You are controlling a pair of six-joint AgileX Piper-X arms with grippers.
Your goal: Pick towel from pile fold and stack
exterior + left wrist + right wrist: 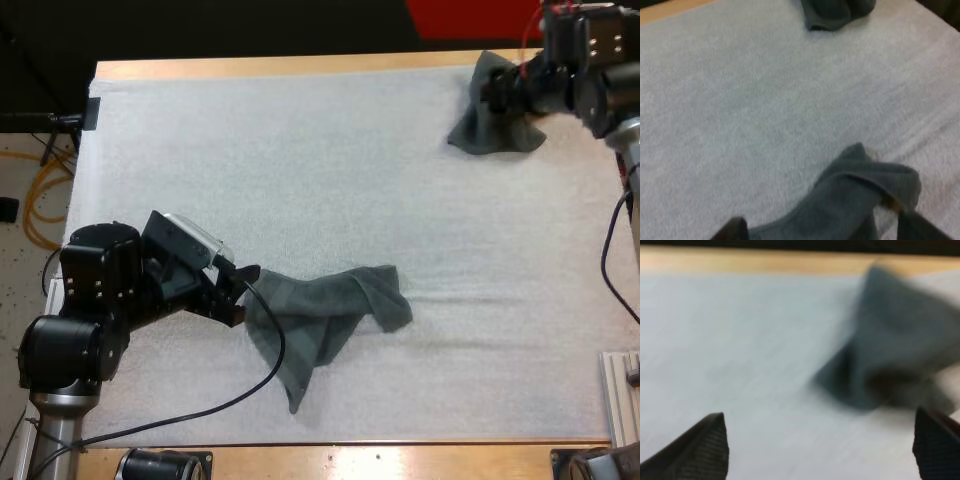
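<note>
Here, left end effector [243,295] at near towel [320,315], far towel [495,135], right end effector [497,92]

Dark grey-green near towel [320,315], same-coloured far towel [490,130], plain white mat [300,170], light tan wooden table [300,66]

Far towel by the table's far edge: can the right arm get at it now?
Probably yes: the right gripper faces the far towel with fingers open, only bare mat between them.

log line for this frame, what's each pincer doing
left pincer: open, at near towel edge | right pincer: open, at far towel | state: both towels crumpled on mat, unfolded
</note>
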